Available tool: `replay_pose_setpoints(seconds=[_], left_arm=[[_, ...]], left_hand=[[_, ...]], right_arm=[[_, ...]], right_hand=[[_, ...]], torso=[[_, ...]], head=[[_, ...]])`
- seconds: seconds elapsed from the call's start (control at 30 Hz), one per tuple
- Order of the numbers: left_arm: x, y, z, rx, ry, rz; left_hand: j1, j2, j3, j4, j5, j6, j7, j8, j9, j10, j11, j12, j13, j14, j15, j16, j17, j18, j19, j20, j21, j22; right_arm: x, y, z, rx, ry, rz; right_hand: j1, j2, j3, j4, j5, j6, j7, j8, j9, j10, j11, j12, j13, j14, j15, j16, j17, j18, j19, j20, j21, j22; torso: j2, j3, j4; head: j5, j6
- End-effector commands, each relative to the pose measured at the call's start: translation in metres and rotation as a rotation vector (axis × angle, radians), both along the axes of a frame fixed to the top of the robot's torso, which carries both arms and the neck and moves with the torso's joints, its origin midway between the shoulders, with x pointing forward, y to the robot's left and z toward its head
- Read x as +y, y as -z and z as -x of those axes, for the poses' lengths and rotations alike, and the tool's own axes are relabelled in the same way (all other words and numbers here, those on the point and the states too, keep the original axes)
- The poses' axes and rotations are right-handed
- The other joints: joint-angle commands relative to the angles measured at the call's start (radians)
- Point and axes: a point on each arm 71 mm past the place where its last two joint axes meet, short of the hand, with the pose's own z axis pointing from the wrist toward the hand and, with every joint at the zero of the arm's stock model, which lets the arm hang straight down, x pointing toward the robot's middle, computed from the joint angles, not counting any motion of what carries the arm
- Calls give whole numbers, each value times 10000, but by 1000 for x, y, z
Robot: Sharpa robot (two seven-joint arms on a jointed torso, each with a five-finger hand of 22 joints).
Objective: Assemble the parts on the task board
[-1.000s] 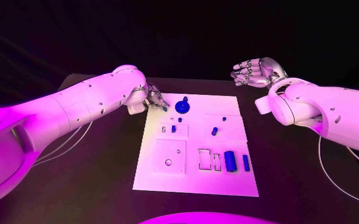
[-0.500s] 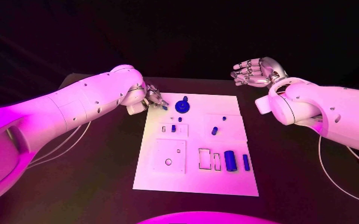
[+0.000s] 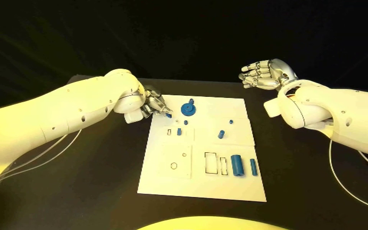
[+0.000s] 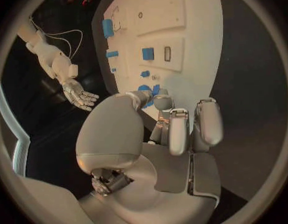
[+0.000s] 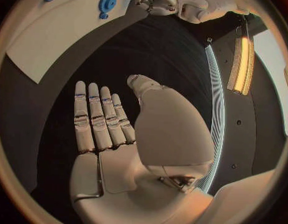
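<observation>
The left hand (image 3: 156, 103) pinches a small blue part (image 3: 168, 115) at the white board's (image 3: 201, 187) upper-left corner, centre frame on the black desk (image 3: 92, 187). Beside it stands a round blue piece (image 3: 187, 108). The right hand (image 3: 263, 74) hovers at upper right, fingers apart, holding nothing.

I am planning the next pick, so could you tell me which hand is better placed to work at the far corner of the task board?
The left hand, probably. Its fingertips sit at the task board's far left corner, beside the blue round part. The right hand is raised off the board, fingers apart, holding nothing.
</observation>
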Motion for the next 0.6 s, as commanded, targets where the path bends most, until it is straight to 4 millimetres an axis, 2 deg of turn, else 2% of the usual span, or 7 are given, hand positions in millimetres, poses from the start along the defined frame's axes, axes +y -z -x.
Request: replay_pose_setpoints(seconds=[0.03,0.23,0.6], left_arm=[[-5,-2,8,17,401,91],[-8,-4,16,-181,784,-175],[-11,-1,23,-622,1312,-873]], left_hand=[[-56,-78,1780,-1675,58,106,-36,27,72,92,9,33,21,831,-61,57,1829,-45,75,-11,73,38],[-187,-184,2050,-1831,102,189,-49,20,97,178,-7,51,60,846,-75,81,1877,-66,146,-25,125,141],[-324,-293,2296,-1971,147,282,-68,15,118,307,-27,123,179,872,-92,124,1961,-98,247,-40,199,288]], right_arm=[[0,1,0,-43,-270,127],[-1,1,-1,-155,-390,253],[-2,2,-3,-279,-451,285]], right_hand=[[-41,44,5,-57,70,63,644,-45,-10,39,31,-45,-11,17,14,-45,-11,127,-52,13,-11,-12],[-26,53,34,-83,90,92,634,-35,-19,79,24,-64,-8,79,0,-41,-28,136,-12,5,10,-38],[14,69,132,-156,93,197,593,-3,-38,212,-18,-117,-6,240,-47,-26,-69,142,107,-32,54,-103]], torso=[[-11,-5,16],[2,-18,7],[21,-11,11]], head=[[6,-10],[32,-3],[51,-78]])
